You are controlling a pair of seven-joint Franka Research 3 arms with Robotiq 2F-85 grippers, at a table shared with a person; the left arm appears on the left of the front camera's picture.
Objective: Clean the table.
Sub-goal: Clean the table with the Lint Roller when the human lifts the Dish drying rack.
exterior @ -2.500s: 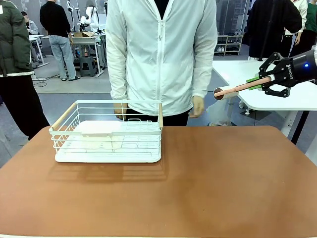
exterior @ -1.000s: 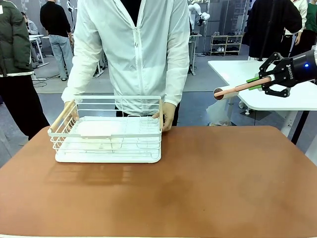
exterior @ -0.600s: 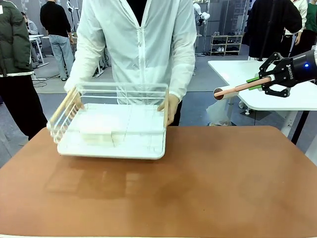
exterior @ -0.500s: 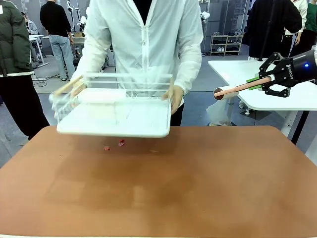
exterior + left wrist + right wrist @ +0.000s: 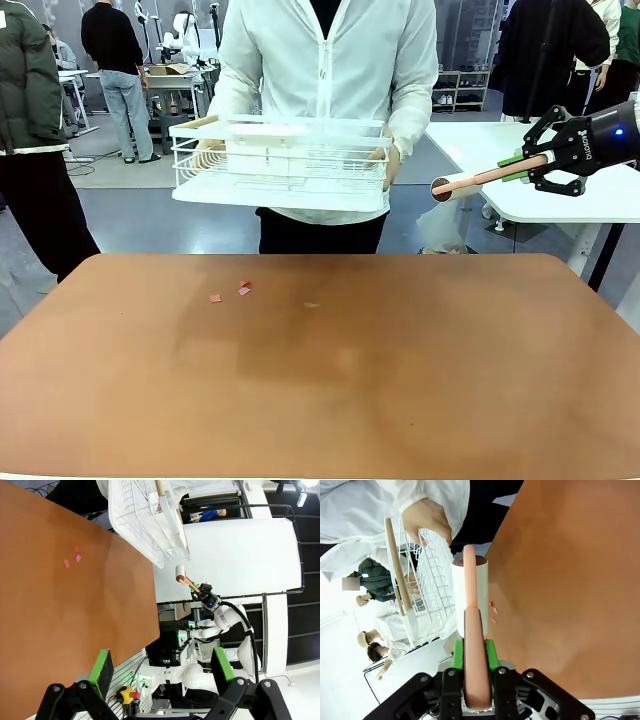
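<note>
The reddish-brown table (image 5: 420,380) has three small red and pink scraps (image 5: 243,289) lying near its far left side. Off the table's far right corner, my right gripper (image 5: 520,166) hangs in the air, shut on the pink handle of a lint roller (image 5: 446,189). In the right wrist view the roller (image 5: 470,595) points straight up from the gripper (image 5: 474,652), with the scraps (image 5: 493,611) just right of its head. My left gripper (image 5: 160,667) is open and holds nothing, high over the table (image 5: 75,610), with the scraps (image 5: 72,560) far below.
A person at the far edge holds a white wire dish rack (image 5: 280,165) with both hands at chest height, above the table's far left. A white-topped table (image 5: 600,195) stands behind my right gripper. Other people stand in the background.
The person has lifted the rack off the table to chest height, uncovering the scraps that lay under it. My right gripper and the roller have stayed where they were.
</note>
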